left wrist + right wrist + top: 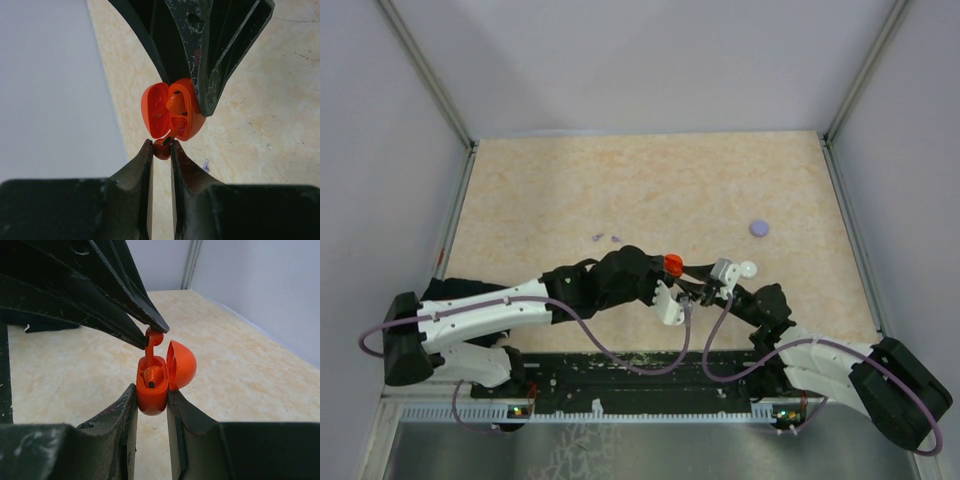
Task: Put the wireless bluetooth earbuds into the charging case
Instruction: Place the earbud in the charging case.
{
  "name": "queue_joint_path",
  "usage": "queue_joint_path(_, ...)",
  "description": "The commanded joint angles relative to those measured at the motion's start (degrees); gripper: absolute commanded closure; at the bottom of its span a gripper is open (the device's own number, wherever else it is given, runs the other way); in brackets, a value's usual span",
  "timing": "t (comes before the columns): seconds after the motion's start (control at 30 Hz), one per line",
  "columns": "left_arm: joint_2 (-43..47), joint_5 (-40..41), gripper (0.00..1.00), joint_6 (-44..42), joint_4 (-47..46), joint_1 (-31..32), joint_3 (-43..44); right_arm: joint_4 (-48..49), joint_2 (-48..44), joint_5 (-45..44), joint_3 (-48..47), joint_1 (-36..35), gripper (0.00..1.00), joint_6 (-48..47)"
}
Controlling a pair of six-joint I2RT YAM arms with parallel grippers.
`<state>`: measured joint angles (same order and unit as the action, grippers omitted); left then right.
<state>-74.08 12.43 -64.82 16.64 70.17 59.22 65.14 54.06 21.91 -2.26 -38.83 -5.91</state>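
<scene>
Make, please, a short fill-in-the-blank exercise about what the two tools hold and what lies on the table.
1. The right tool grips the red case, whose lid is ___.
2. The left tool pinches exactly ___ red earbud.
3. On the table, the purple disc lies in the ___ half.
Missing words: open; one; right.

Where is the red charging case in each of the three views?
Top external: red charging case near the middle, between both arms' tips.
Left wrist: case at centre, lid open, above the left hand.
Right wrist: case lower centre, clamped in the right hand.
Shared landmark: the red earbud pinched by the left hand, seen in both wrist views.
</scene>
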Motion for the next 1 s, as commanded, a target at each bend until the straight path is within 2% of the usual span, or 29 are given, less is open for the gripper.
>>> queue_joint_path(0.0, -0.5, -1.13, 1.0, -0.77, 0.21, 0.79, 1.95, 3.59, -0.87, 0.68, -1.96, 0.16, 1.0, 0.55)
queue_joint_path(0.47, -3.04, -2.08, 0.96, -0.99, 5.57, 1.86, 4.64, 3.41, -1.06, 0.58, -1.96, 0.14, 1.0, 0.64)
queue_joint_path(0.67, -4.81, -1.25, 0.84, 1.27, 7.17, 1.86, 6.42, 3.32, -1.08, 0.51, -1.96, 0.14, 1.0, 0.64)
queue_joint_path(0.97, -5.21, 0.13, 0.49, 2.28, 6.98, 1.95, 7.45, 3.34, -0.81, 0.19, -1.96, 0.12, 1.0, 0.64)
